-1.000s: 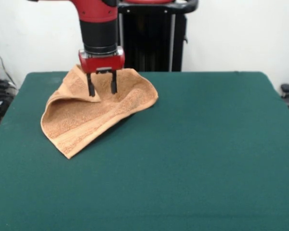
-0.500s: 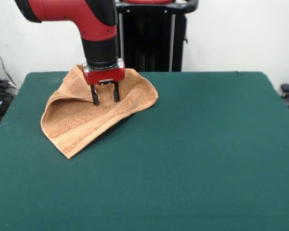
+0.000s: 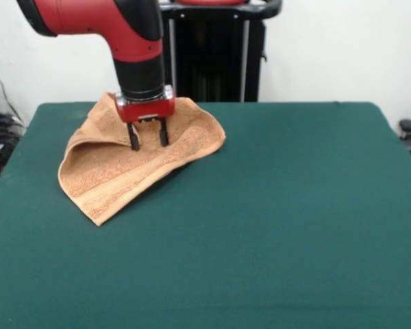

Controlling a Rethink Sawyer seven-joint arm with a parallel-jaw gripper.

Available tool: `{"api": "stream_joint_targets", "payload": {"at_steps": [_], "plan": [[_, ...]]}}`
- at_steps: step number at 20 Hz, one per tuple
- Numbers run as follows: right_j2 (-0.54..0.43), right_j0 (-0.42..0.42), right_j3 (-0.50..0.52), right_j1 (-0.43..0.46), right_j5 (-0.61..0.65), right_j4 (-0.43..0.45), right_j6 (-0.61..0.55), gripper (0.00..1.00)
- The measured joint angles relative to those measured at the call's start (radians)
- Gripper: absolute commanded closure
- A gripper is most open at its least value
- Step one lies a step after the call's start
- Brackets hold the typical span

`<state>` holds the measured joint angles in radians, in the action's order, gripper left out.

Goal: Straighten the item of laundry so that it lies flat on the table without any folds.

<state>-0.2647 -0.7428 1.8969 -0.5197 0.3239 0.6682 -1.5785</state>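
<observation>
Where fingers (image 3: 148, 138) press, folded terry towel (image 3: 116, 171)

Front view. The red and black arm (image 3: 116, 27) enters from the upper left, bends at an elbow and descends vertically. Its black wrist section (image 3: 142, 79) ends in a red gripper (image 3: 148, 141) pointing straight down. The two dark fingers (image 3: 133, 137) hang parallel and upright, spread apart with a clear gap between them.
</observation>
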Motion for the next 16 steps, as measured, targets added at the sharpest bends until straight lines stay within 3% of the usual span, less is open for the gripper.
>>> {"api": "stream_joint_targets", "payload": {"at_steps": [9,16], "plan": [[0.000,-0.036,0.013,-0.033,0.000,0.000,0.000,0.00],[0.002,-0.089,0.044,-0.127,0.000,0.001,0.000,0.00]]}}
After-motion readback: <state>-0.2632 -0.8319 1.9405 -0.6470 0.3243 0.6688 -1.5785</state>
